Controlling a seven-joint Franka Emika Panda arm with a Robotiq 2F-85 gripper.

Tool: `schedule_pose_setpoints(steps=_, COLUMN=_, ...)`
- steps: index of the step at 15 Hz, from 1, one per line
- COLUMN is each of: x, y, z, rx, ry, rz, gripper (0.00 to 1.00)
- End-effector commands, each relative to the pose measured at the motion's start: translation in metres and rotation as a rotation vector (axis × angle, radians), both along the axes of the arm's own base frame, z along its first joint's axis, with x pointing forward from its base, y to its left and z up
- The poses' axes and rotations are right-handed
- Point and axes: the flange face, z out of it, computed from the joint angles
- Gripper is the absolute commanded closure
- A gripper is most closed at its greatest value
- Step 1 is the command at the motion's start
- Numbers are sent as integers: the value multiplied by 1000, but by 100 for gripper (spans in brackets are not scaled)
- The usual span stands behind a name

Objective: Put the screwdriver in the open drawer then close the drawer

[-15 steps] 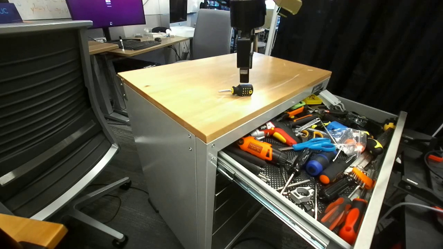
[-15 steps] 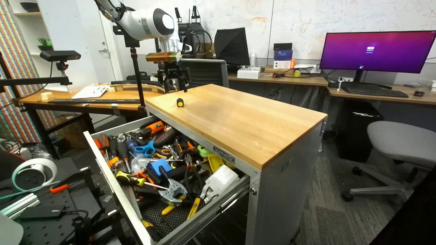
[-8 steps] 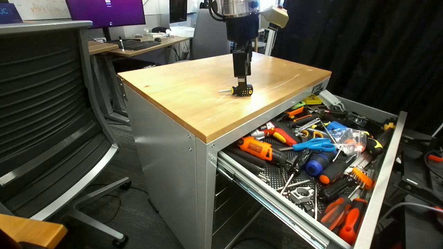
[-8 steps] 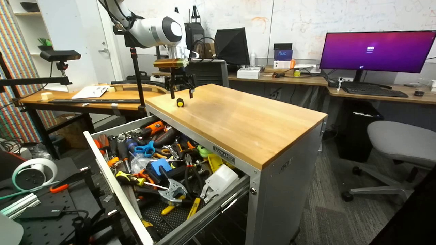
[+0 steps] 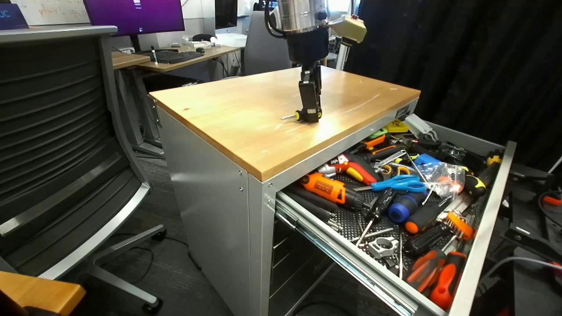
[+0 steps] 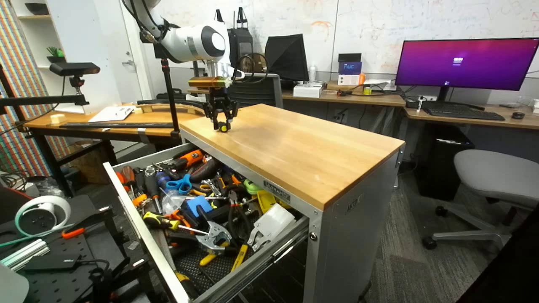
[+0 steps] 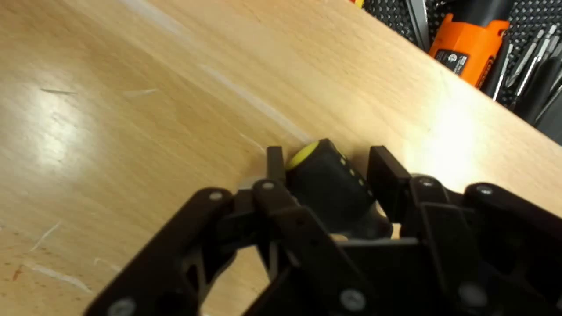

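1. Screwdriver (image 7: 331,188), stubby, black-and-yellow handled, metal-shafted, sits at the surface of the grey-sided, wood-topped bench (image 5: 219,114)!
2. Black jointed gripper (image 7: 327,164) straddles it, a finger each side, jaws wider than the handle, closing on it!
3. Handle lies roughly along the edge by the open, grey metal drawer (image 5: 488,219), shaft pointing along it too!

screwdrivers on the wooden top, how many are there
1: the screwdriver, near the edge of the top by the drawer, its handle between the claw's fingers. The claw hides a little of the top, but a second one there seems unlikely.
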Motion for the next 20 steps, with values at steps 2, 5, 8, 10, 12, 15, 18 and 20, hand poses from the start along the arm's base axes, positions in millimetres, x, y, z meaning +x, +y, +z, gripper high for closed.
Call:
schedule_pose_setpoints(steps=2, x=-28, y=-11, z=30, rx=15, ry=82, rz=-18, gripper=75)
schedule_pose_setpoints(steps=5, x=-64, y=-26, z=40, rx=0, ry=157, rz=-64, gripper=75)
schedule_pose_setpoints(steps=8, x=-101, y=-33, z=27, rx=4, ry=261, rz=-93, gripper=75)
schedule_pose_setpoints(steps=10, x=-117, y=-29, z=11, rx=8, ry=292, rz=-93, gripper=75)
schedule_pose_setpoints(steps=12, x=-127, y=-22, z=-13, rx=10, ry=314, rz=-96, gripper=75)
schedule_pose_setpoints(steps=15, x=-137, y=-7, z=-45, rx=-23, ry=296, rz=-76, gripper=75)
schedule_pose_setpoints(steps=18, x=-138, y=3, z=-70, rx=-68, ry=246, rz=-64, gripper=75)
schedule_pose_setpoints(steps=20, x=-138, y=6, z=-78, rx=-76, ry=226, rz=-65, gripper=75)
